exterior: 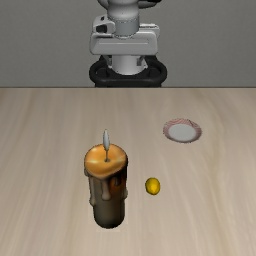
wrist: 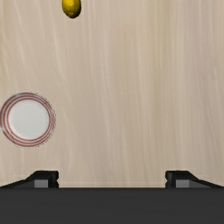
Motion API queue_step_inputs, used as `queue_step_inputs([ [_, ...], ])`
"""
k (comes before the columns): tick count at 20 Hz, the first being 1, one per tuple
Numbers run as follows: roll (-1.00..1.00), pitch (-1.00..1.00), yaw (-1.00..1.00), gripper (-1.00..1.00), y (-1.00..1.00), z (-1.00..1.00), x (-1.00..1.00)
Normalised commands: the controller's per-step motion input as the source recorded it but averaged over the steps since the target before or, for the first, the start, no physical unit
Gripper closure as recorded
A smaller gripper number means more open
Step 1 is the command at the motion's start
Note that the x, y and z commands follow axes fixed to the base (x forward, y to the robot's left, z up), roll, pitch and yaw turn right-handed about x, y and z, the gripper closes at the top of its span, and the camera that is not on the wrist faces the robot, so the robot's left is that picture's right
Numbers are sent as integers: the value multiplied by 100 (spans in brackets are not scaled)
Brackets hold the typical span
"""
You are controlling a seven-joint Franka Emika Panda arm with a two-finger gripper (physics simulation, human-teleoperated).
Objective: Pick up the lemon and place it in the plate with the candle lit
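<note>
The small yellow oval lemon (exterior: pixel 153 187) lies loose on the pale wooden table (exterior: pixel 40 140), well out from the table's back edge where the robot's grey base (exterior: pixel 125 68) stands, and nothing is touching it. Just beside it, toward the exterior view's left and apart from it, stands the tall dark-brown wax candle (exterior: pixel 107 188) with an orange top and a pale wick; I cannot make out a flame. The small round white plate with a red rim (exterior: pixel 182 131) sits between the lemon and the back edge, a little toward the exterior view's right, and it holds nothing. The gripper (wrist: pixel 112 179) hangs high over the table with its dark fingers (wrist: pixel 41 178) spread wide and nothing between them. From the wrist view the lemon (wrist: pixel 72 8) lies far ahead of the fingertips, beyond the plate (wrist: pixel 28 120), and off the centre line of the gap, nearer the finger on the plate's side. The coming reach therefore looks like a long forward travel with a small sideways correction before descending. The lemon reads as nearly round, so its long axis is hard to tell.
</note>
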Motion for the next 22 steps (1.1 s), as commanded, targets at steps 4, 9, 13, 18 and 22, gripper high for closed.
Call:
queue_step_inputs([
  [4,0,0,0,-100,0,0,100],
  [9,0,0,0,-100,0,0,100],
  [13,0,0,0,-100,100,0,25],
  [18,0,0,0,-100,100,0,0],
  [22,0,0,0,-100,25,0,75],
])
